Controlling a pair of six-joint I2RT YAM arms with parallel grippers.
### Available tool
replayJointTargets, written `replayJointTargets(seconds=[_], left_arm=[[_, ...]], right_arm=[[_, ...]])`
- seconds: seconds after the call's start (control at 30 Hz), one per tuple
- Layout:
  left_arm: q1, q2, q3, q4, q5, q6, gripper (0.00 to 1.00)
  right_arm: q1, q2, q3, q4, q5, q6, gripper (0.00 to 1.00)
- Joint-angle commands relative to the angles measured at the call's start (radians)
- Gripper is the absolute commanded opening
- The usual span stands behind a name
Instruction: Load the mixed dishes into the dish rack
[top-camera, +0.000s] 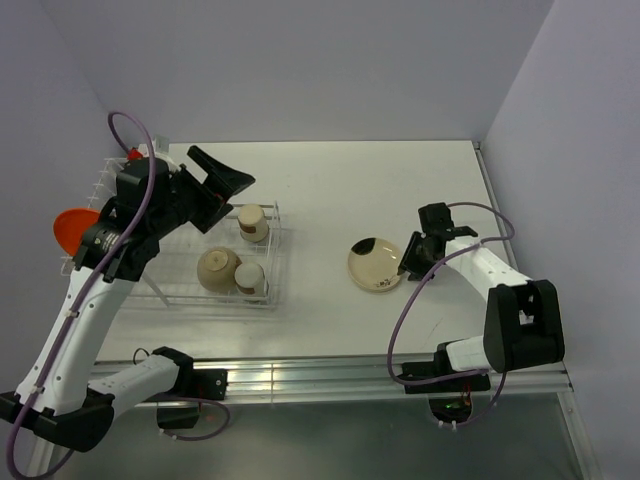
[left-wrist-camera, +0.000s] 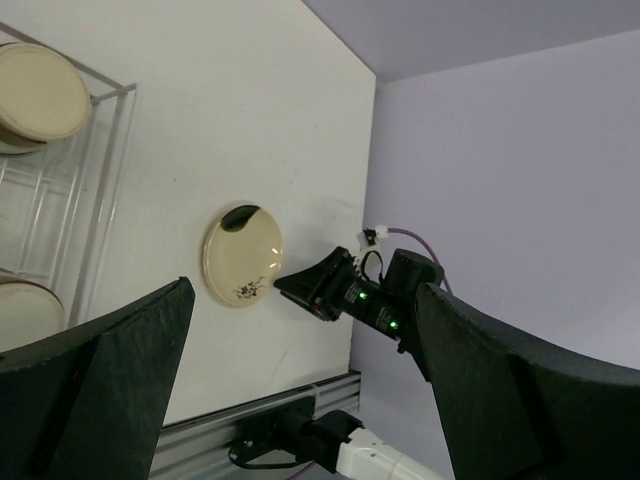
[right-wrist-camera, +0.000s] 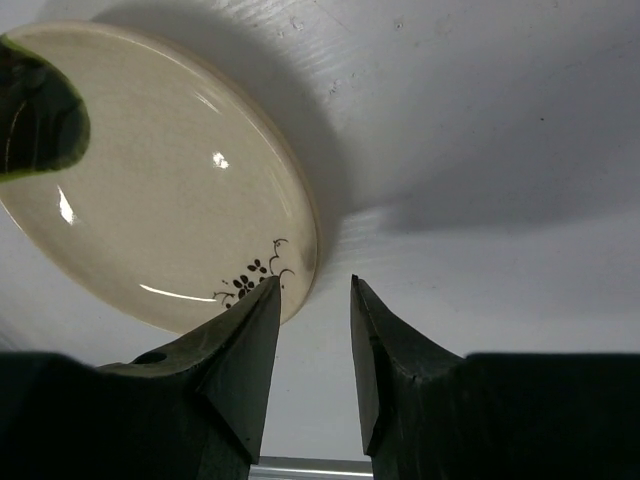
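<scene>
The cream shallow dish (top-camera: 376, 264) with brown marks lies flat on the table right of the dish rack (top-camera: 150, 290). My right gripper (top-camera: 405, 262) is open at its right rim. In the right wrist view the gripper (right-wrist-camera: 312, 285) has one finger over the dish (right-wrist-camera: 170, 190) and one outside the rim. My left gripper (top-camera: 222, 182) is open and empty above the rack. The rack holds the orange plate (top-camera: 75, 228) in a slot, the cream bowl (top-camera: 217, 268) upside down, and two cups (top-camera: 252, 222) (top-camera: 250, 278). I cannot make out the clear glass.
The left wrist view shows the rack's right wall (left-wrist-camera: 100, 150), a cup (left-wrist-camera: 40, 90), the dish (left-wrist-camera: 243, 257) and my right gripper (left-wrist-camera: 330, 290) beside it. A metal rail (top-camera: 330, 375) runs along the near table edge. Walls close in at the back and right.
</scene>
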Motion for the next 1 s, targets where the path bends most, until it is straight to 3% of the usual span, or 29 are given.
replayJointTargets(seconds=[0.0, 0.4, 0.67, 0.8, 0.87, 0.97], left_arm=[[-0.024, 0.013, 0.015, -0.012, -0.045, 0.076, 0.99], [-0.067, 0.044, 0.020, 0.007, -0.020, 0.094, 0.99], [-0.071, 0.047, 0.031, 0.000, -0.006, 0.104, 0.99], [-0.071, 0.044, 0.031, -0.006, -0.009, 0.111, 0.99], [-0.071, 0.050, 0.037, -0.009, -0.008, 0.120, 0.99], [-0.071, 0.061, 0.043, -0.010, 0.001, 0.130, 0.99]], right_arm=[[-0.005, -0.004, -0.014, 0.068, -0.023, -0.009, 0.41], [-0.008, 0.042, -0.041, 0.125, -0.019, -0.001, 0.29], [-0.006, 0.070, -0.040, 0.134, 0.000, 0.001, 0.27], [-0.005, 0.066, -0.035, 0.126, 0.003, 0.002, 0.05], [-0.005, 0.059, -0.034, 0.113, 0.010, 0.001, 0.00], [-0.003, 0.034, -0.028, 0.088, 0.023, -0.001, 0.00]])
